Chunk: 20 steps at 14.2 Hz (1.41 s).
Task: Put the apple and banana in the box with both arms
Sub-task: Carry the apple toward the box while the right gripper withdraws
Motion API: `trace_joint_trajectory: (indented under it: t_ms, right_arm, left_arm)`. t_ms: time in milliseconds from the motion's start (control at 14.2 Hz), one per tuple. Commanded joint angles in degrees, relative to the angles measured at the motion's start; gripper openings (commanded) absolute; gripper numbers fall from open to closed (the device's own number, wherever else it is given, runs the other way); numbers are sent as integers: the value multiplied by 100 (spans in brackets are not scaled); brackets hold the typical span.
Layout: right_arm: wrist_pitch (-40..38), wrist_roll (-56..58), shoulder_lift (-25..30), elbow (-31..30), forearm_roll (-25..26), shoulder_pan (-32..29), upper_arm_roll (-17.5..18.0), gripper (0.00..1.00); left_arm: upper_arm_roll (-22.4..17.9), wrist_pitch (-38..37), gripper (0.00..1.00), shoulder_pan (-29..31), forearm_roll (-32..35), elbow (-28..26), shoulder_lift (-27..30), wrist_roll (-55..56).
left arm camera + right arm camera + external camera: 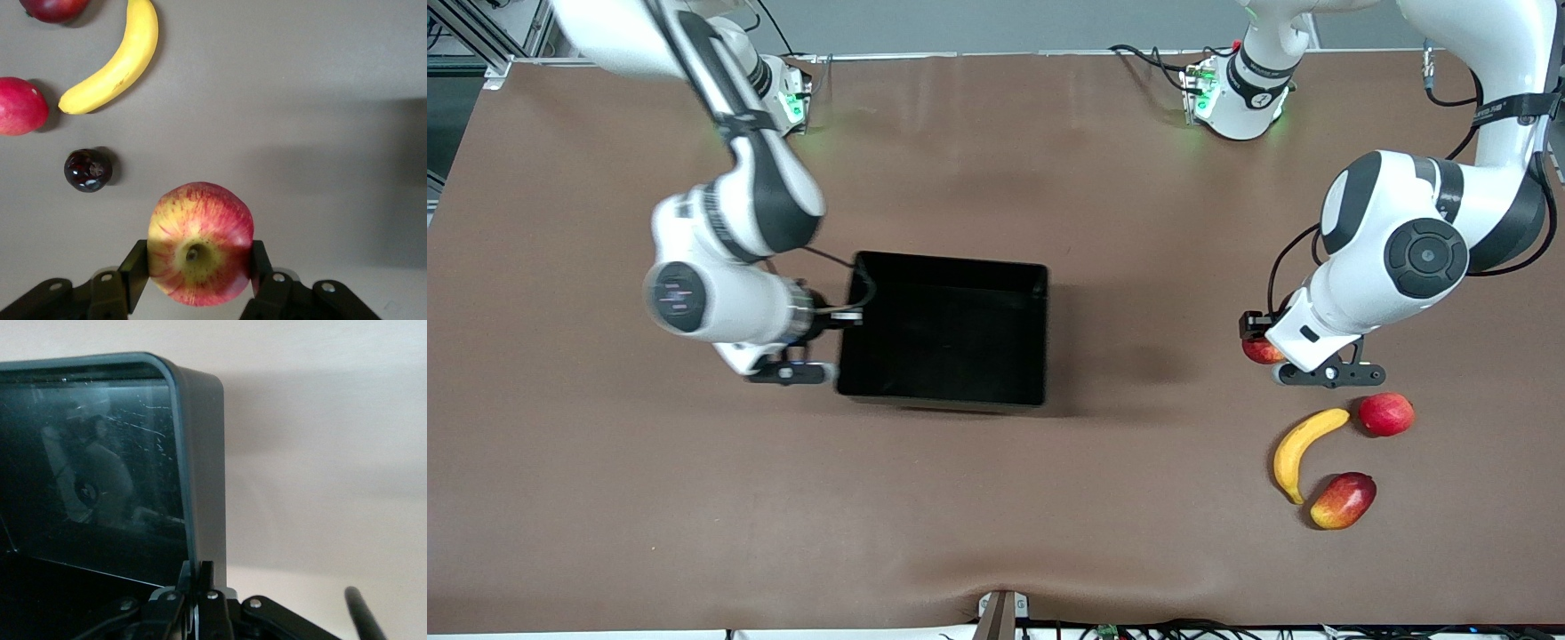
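While clamped on the box (951, 331) wall, right gripper (197, 583) jaws pinched; left gripper (193, 267) jaws gripping the apple (199, 243) above the tabletop (605, 498), near the banana (1303, 449).

Red apple (200, 243) streaked yellow — banana (1301, 447) plain yellow — box (947, 391) glossy black.

Left arm hides most of the apple (1260, 350).

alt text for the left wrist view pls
The left gripper holds the apple between its fingers above the brown table. On the table lie the banana, two red fruits at the picture's edge, and a small dark round fruit.
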<state>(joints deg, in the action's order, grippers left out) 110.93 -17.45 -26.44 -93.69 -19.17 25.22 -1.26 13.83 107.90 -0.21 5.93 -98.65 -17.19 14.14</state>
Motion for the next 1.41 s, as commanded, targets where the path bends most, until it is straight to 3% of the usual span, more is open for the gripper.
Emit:
trace_joint_trajectory:
  t_ms: [0, 352, 493, 633, 774, 915, 1056, 1337]
  right_arm:
    - [402, -39, -281, 96, -359, 368, -67, 0]
    - [1053, -196, -853, 122, -395, 774, -67, 0]
    - [1028, -320, -872, 297, -307, 739, -85, 99]
    - [521, -294, -749, 700, -298, 468, -250, 100]
    - [-777, -285, -678, 1594, -263, -15, -287, 100]
    - [-1484, -15, -704, 2282, 122, -481, -287, 100]
    - [-1783, 329, -617, 2372, 492, -736, -348, 100]
    - [-2355, 461, -188, 2592, 484, -1668, -322, 100]
  left_arm:
    - [41, -156, 0, 4, 127, -5, 93, 132]
    - [339, -217, 0, 4, 127, 4, 94, 765]
    - [524, -200, 0, -22, 127, 13, 41, 949]
    - [796, -103, 0, -101, 127, 22, -47, 1291]
    - [850, 72, 0, -425, 153, 48, -117, 1721]
    - [850, 501, 0, -750, 145, 66, -214, 2029]
    - [841, 958, 0, -1058, 154, 48, -372, 2337]
    - [815, 1671, 0, -1621, 189, -66, -644, 2978]
